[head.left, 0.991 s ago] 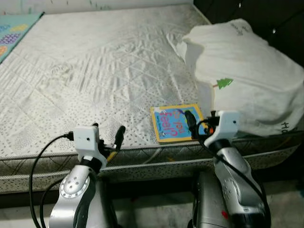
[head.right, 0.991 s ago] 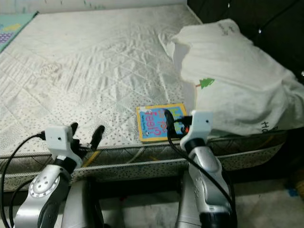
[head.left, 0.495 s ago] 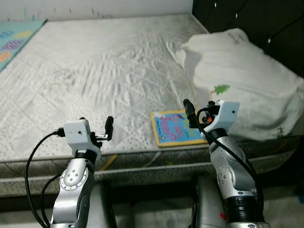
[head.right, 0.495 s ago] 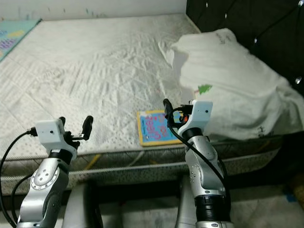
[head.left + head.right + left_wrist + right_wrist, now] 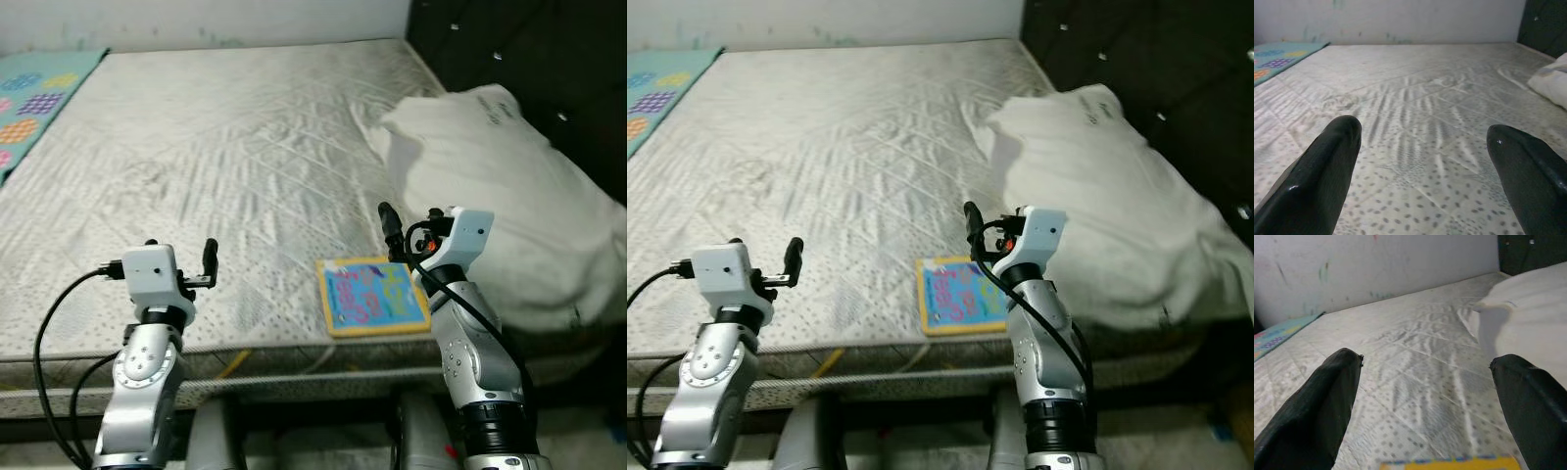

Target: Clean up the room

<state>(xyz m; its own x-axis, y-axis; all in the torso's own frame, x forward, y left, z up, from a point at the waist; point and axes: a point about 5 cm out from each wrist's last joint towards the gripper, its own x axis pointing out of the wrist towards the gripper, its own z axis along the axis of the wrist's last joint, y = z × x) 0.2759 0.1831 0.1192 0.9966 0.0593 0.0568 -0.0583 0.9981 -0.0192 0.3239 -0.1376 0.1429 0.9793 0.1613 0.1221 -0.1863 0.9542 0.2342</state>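
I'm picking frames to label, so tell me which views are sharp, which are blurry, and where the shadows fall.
Head views: somewhat blurred but evenly lit; the pillow casts a soft shadow onto the mattress, and the headboard is very dark. Left wrist view: the close fingers are soft, the mattress crisp. Right wrist view: the book edge and fingers are blurred.

This is a bedroom in a home. A wide bed (image 5: 225,157) with a bare quilted mattress fills the room; a white pillow (image 5: 500,186) lies at its right edge against a dark tufted headboard (image 5: 529,59), and a colourful children's book (image 5: 372,294) rests near the front edge.
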